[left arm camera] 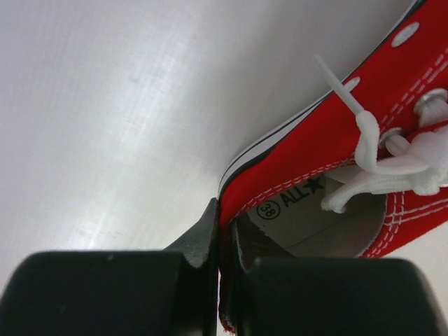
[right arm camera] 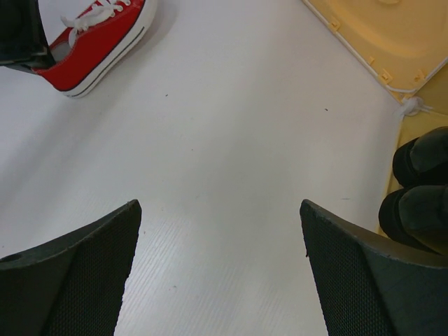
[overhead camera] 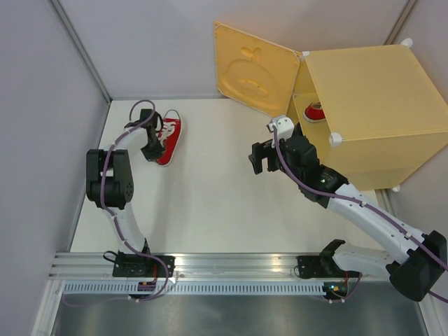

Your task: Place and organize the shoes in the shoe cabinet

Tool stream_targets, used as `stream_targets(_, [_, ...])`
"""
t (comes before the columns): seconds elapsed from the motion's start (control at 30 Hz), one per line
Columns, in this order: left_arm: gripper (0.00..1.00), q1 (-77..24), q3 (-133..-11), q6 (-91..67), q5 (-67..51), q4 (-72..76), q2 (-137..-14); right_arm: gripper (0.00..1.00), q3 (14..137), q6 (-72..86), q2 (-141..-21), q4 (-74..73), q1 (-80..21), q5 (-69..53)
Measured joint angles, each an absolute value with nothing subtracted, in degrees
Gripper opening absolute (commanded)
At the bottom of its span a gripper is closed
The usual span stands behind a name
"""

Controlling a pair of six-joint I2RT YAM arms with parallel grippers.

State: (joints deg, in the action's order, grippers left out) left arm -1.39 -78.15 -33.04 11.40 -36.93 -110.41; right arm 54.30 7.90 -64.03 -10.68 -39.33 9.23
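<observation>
Reaching forward, the left tool point(left arm camera: 222, 231) pinches the red canvas sneaker point(left arm camera: 336, 133) at its heel. The right tool point(right arm camera: 218, 210) hovers spread, tilted down.

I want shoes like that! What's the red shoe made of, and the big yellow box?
The red sneaker looks like matte canvas, with white stitching and shiny metal-looking eyelets. The shoe cabinet seems smooth, slightly glossy plastic: thin molded panels, an embossed door.
</observation>
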Motion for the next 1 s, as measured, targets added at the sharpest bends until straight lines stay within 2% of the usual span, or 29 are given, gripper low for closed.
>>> stream_targets(0.4, [0.02, -27.24, -79.96, -29.23, 9.74, -41.08, -110.10, 0.98, 53.12, 7.94, -60.62, -8.58, -39.33, 12.16])
stream_targets(0.67, [0.04, -36.03, -83.55, -24.67, 8.19, -41.78, -111.07, 0.98, 53.10, 7.94, -60.62, -8.54, -39.33, 13.06])
stream_targets(0.87, [0.24, -37.39, -83.74, -22.48, 7.51, -41.71, -113.75, 0.98, 53.10, 7.94, -61.32, -8.58, -39.33, 13.43])
stream_targets(0.9, [0.33, -37.45, -83.74, -22.41, 7.44, -41.69, -113.69, 0.98, 53.10, 7.97, -61.41, -8.58, -39.33, 13.45])
stream_targets(0.97, [0.44, -37.63, -83.74, -22.11, 6.98, -41.54, -113.56, 0.98, 53.10, 8.16, -61.73, -8.58, -39.33, 13.45])
stream_targets(1.0, [0.55, -37.65, -83.74, -22.04, 6.85, -41.50, -113.54, 0.98, 53.10, 8.25, -61.91, -8.62, -39.33, 13.43])
